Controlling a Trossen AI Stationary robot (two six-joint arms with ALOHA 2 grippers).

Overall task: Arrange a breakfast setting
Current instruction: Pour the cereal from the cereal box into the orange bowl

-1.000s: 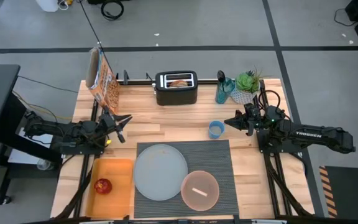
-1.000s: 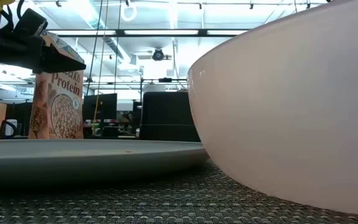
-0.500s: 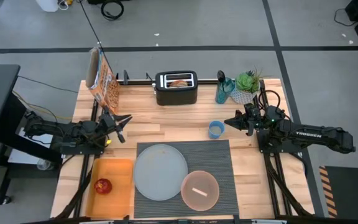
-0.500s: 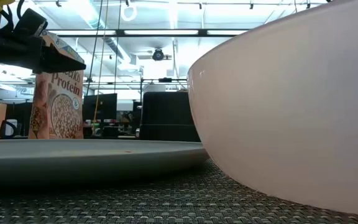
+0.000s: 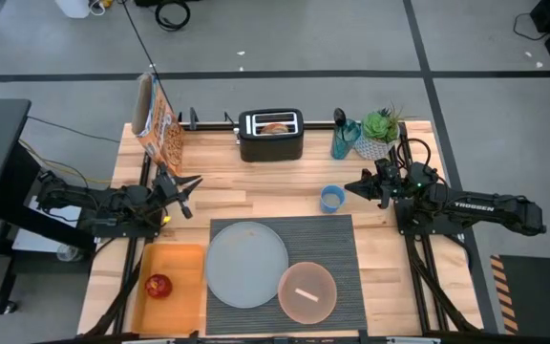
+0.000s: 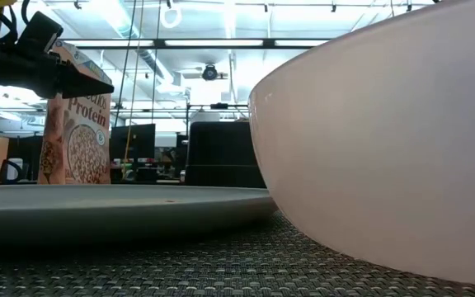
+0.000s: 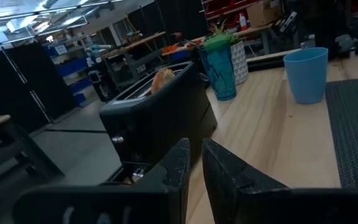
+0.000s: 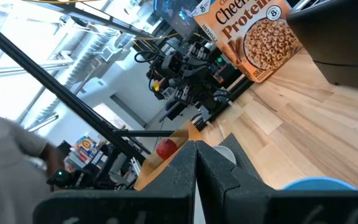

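Note:
The dark striped placemat point(image 5: 337, 250) lies at the table's near middle. The grey plate point(image 5: 246, 265) and the pinkish bowl point(image 5: 306, 291) rest on it; a pale strip lies in the bowl. The bagel point(image 5: 275, 125) sticks up out of the black toaster point(image 5: 271, 136) at the far edge. The red apple point(image 5: 158, 285) lies in the orange tray point(image 5: 181, 260). The cereal box point(image 5: 160, 124) stands at the far left. A dark spoon stands in the teal cup. My left gripper point(image 5: 197, 181) is slightly open and empty, above the table left of the plate. My right gripper point(image 5: 349, 187) is shut and empty, beside the blue cup.
A blue cup point(image 5: 331, 198) stands just beyond the placemat's far right corner. A teal cup point(image 5: 344, 139) and a potted plant point(image 5: 380, 127) stand at the far right. Bare wood lies between the toaster and the placemat.

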